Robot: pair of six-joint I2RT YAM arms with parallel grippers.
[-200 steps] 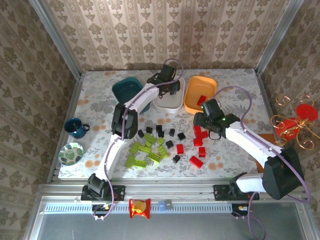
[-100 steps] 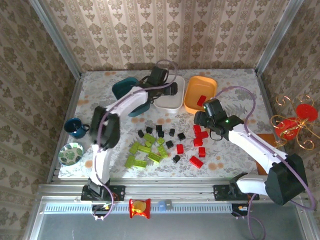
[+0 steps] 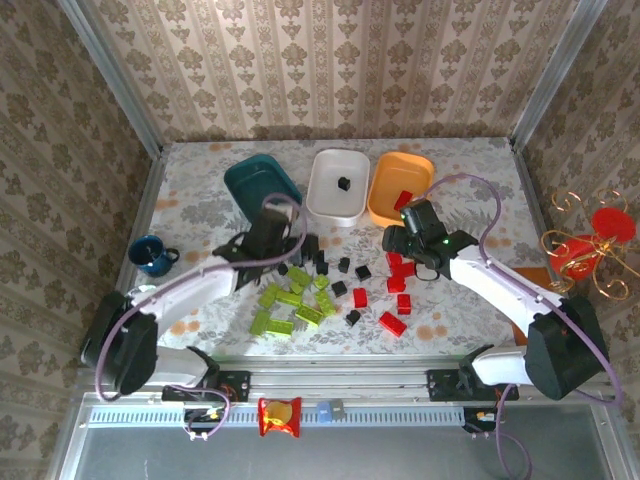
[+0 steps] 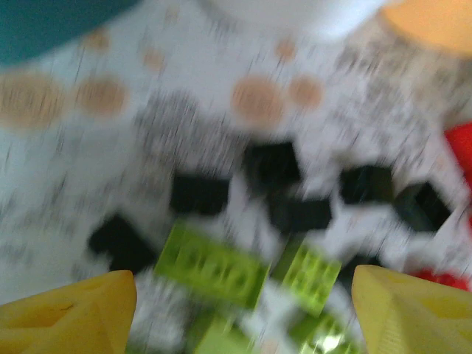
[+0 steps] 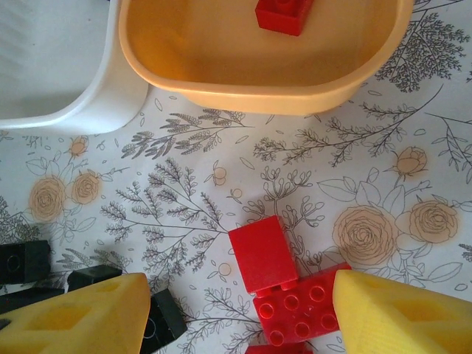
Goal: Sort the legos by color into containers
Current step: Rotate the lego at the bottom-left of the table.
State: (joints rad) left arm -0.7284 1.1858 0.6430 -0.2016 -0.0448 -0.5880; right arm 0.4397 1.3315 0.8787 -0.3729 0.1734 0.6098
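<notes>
The teal tray (image 3: 258, 182), white tray (image 3: 330, 195) and orange tray (image 3: 392, 208) stand in a row at the back. One black cube (image 3: 343, 183) lies in the white tray, and a red brick (image 3: 403, 199) lies in the orange tray (image 5: 265, 66). Green bricks (image 3: 290, 300), black cubes (image 3: 345, 265) and red bricks (image 3: 395, 290) lie loose mid-table. My left gripper (image 3: 300, 250) is open above green bricks (image 4: 214, 265) and black cubes (image 4: 199, 193); this view is blurred. My right gripper (image 5: 243, 295) hangs open over red bricks (image 5: 262, 254).
A dark blue mug (image 3: 150, 255) stands at the table's left side. A red and gold ornament (image 3: 590, 240) sits off the table's right edge. A black cube (image 5: 166, 317) lies beside my right gripper's left finger. The white tray's corner (image 5: 59, 66) is at upper left.
My left arm swung back from over the white tray to the loose bricks mid-table. A black cube now lies in the white tray. The right arm barely moved.
</notes>
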